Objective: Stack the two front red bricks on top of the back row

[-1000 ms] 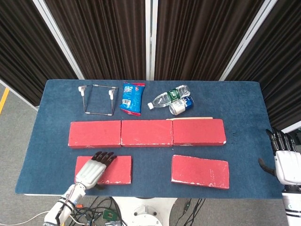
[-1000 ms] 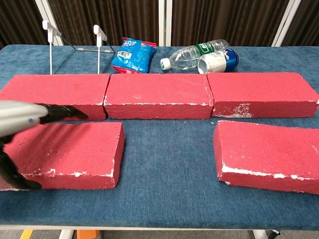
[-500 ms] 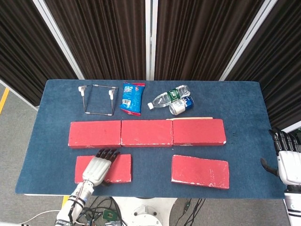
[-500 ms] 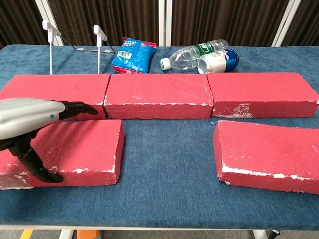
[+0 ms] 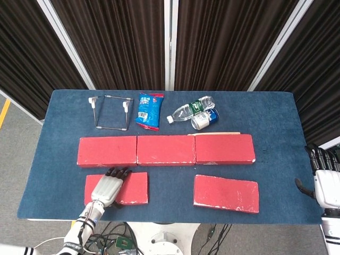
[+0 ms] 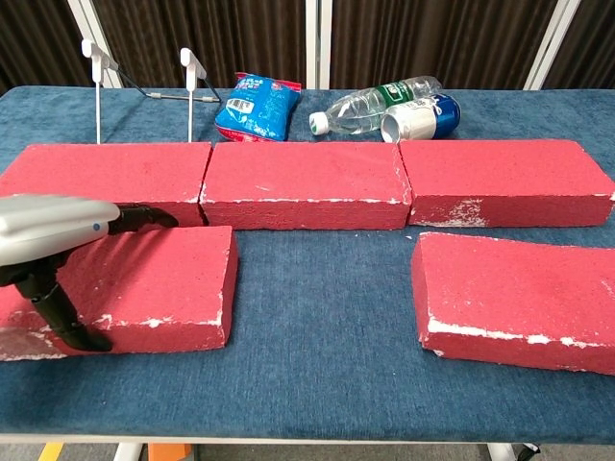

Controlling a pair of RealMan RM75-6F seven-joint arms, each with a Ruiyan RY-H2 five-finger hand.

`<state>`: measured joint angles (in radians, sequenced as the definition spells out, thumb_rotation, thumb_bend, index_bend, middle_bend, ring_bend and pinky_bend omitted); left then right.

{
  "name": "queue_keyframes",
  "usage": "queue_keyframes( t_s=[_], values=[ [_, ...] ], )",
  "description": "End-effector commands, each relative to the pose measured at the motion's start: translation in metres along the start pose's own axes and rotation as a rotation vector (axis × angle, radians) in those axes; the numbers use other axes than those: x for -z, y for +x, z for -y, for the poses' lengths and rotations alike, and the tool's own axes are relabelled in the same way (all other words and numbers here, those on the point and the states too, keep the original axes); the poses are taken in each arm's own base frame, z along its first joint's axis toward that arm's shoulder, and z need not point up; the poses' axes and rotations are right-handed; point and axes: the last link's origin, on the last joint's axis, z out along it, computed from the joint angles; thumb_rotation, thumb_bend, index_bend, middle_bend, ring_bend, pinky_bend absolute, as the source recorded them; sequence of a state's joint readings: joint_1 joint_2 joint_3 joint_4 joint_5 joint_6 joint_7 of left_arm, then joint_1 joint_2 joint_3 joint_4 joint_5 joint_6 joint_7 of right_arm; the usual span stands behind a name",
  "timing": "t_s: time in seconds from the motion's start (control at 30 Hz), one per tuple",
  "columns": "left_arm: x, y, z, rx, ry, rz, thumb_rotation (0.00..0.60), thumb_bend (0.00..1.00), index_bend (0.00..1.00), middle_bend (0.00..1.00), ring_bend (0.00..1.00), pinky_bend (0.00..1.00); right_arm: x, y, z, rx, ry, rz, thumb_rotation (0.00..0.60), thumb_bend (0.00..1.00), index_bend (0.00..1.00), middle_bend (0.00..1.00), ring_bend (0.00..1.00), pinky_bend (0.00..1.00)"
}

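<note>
Three red bricks form the back row (image 5: 166, 150) (image 6: 303, 182) across the blue table. The front left red brick (image 5: 133, 187) (image 6: 163, 279) lies just before that row. My left hand (image 5: 106, 186) (image 6: 48, 226) lies over its left part, fingers hooked over the far edge and thumb pressed on the near face, gripping it. The front right red brick (image 5: 226, 193) (image 6: 519, 298) lies flat, slightly skewed, with nothing touching it. Off the table's right edge, in the head view, my right hand (image 5: 325, 183) hangs with fingers apart and holds nothing.
Behind the row stand a wire rack (image 5: 110, 112) (image 6: 144, 86), a blue snack bag (image 5: 149, 110) (image 6: 255, 108), a lying plastic bottle (image 5: 191, 109) (image 6: 375, 101) and a can (image 5: 204, 119) (image 6: 421, 117). A gap of blue cloth separates the two front bricks.
The left hand has settled its fingers over the front left brick's far edge. The brick has shifted back toward the row. The right hand has barely moved.
</note>
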<state>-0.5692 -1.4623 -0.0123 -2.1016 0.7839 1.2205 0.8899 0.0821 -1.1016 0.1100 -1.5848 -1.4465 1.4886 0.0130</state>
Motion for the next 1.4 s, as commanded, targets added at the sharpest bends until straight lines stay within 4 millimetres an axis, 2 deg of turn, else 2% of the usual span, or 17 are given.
queue_keyframes(
  t_s=[0.03,0.17,0.47,0.67,0.8,0.93,1.1,1.27,1.4],
  values=[
    [0.000,0.000,0.001,-0.003,0.003,0.009,0.600,0.00,0.05,0.07,0.13,0.00,0.000,0.000,0.000,0.000,-0.002,-0.002,0.600,0.18,0.00,0.00,0.00,0.00],
    [0.000,0.000,0.000,-0.001,-0.001,0.018,0.600,0.00,0.05,0.16,0.17,0.00,0.000,0.000,-0.001,-0.001,-0.007,-0.004,0.600,0.19,0.00,0.00,0.00,0.00],
    [0.006,0.004,-0.003,0.004,-0.016,-0.002,0.600,0.00,0.07,0.23,0.21,0.00,0.000,0.000,-0.001,0.003,-0.011,-0.009,0.600,0.19,0.00,0.00,0.00,0.00],
    [0.019,0.018,-0.010,0.013,-0.057,-0.050,0.600,0.00,0.07,0.24,0.23,0.00,0.000,0.002,-0.001,0.006,-0.014,-0.013,0.600,0.19,0.00,0.00,0.00,0.00],
    [0.021,0.041,-0.010,-0.017,-0.065,-0.129,0.600,0.00,0.07,0.24,0.23,0.00,-0.001,0.005,0.000,0.005,-0.013,-0.024,0.600,0.19,0.00,0.00,0.00,0.00],
    [0.005,0.064,-0.006,-0.072,-0.038,-0.178,0.600,0.00,0.08,0.23,0.23,0.00,-0.001,0.010,0.001,0.004,-0.010,-0.043,0.600,0.19,0.00,0.00,0.00,0.00],
    [-0.029,0.090,-0.001,-0.078,-0.006,-0.191,0.600,0.00,0.08,0.23,0.23,0.00,0.001,0.017,0.003,0.013,-0.001,-0.058,0.600,0.19,0.00,0.00,0.00,0.00],
    [-0.057,0.107,-0.001,-0.080,0.005,-0.182,0.600,0.00,0.08,0.23,0.22,0.00,0.000,0.022,0.006,0.018,0.008,-0.073,0.600,0.19,0.00,0.00,0.00,0.00],
    [-0.069,0.116,-0.006,-0.062,-0.005,-0.168,0.600,0.00,0.08,0.23,0.22,0.00,0.000,0.021,0.007,0.017,0.009,-0.071,0.600,0.19,0.00,0.00,0.00,0.00]
  ],
)
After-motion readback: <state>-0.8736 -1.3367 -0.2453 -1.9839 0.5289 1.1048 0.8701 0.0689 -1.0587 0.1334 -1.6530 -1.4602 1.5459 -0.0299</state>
